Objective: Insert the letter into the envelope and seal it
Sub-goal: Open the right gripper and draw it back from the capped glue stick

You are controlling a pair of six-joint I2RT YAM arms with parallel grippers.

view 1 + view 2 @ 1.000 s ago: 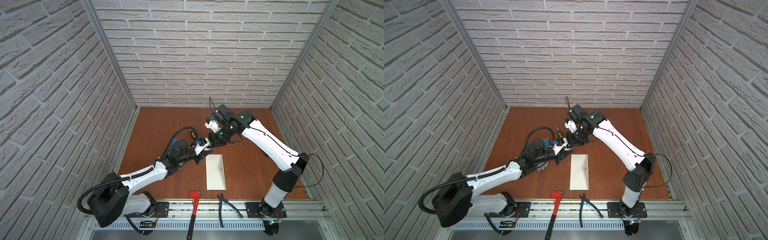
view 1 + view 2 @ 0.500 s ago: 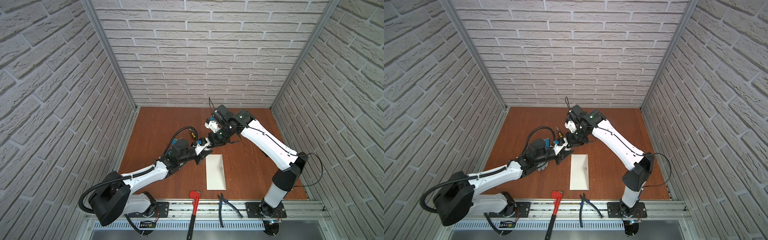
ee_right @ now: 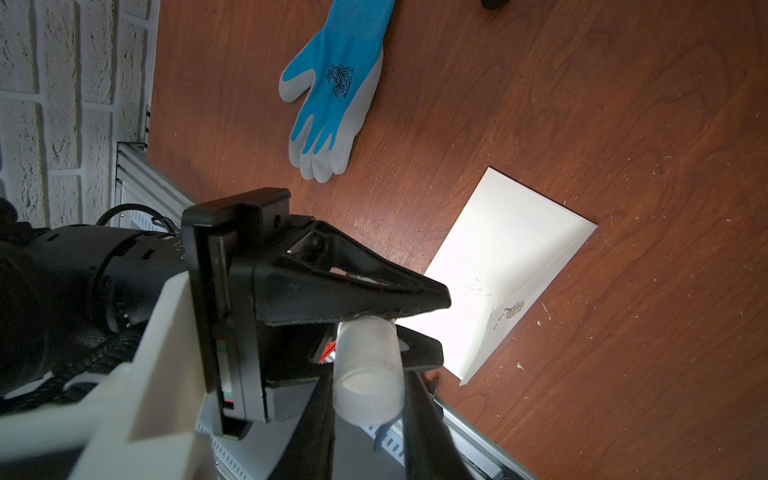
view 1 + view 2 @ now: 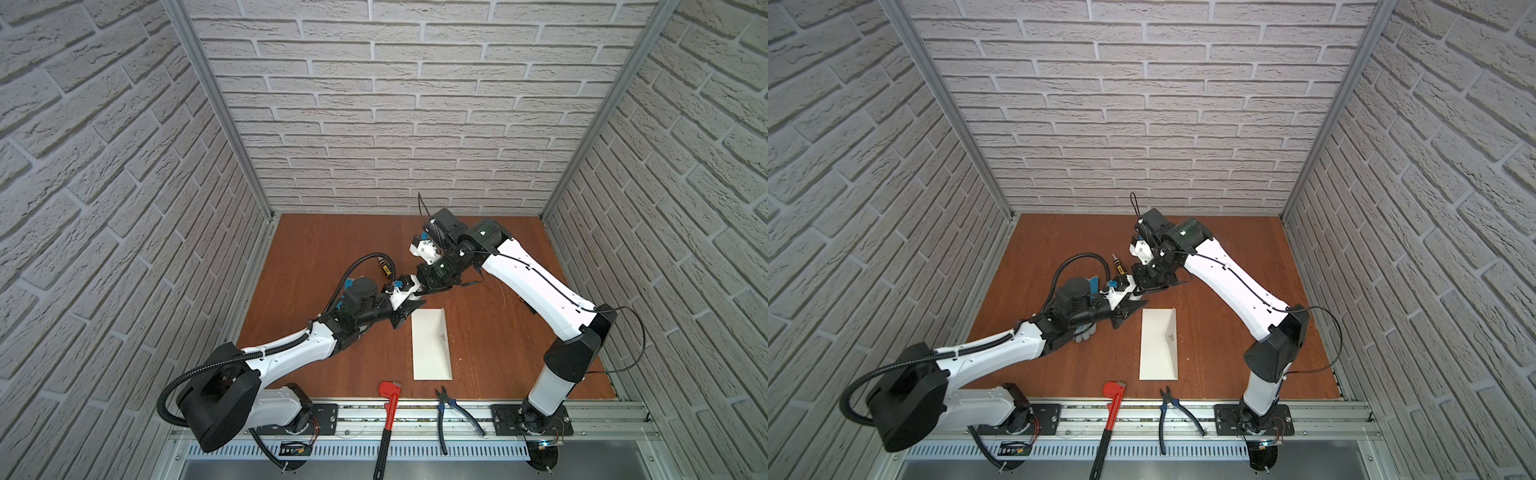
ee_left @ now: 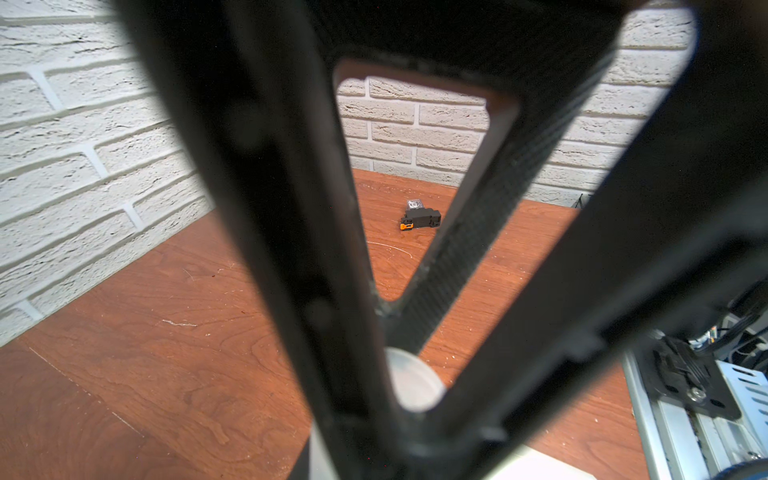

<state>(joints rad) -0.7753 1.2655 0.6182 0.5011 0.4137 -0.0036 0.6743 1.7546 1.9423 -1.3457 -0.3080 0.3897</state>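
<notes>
Though half-covered, cylinder (image 3: 368, 365) in left gripper (image 3: 444, 326)

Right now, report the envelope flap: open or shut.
Shut: the envelope lies flat, triangular flap folded down; whether sealed, cannot tell.

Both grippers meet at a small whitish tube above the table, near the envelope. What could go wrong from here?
1. The left gripper grips the whitish tube while the fingers of the right gripper flank its end; a mistimed release could drop it.
2. It hangs close to the envelope, so a fall might push the envelope askew.
3. The letter is nowhere in view; sealing before checking might close an empty envelope.
</notes>
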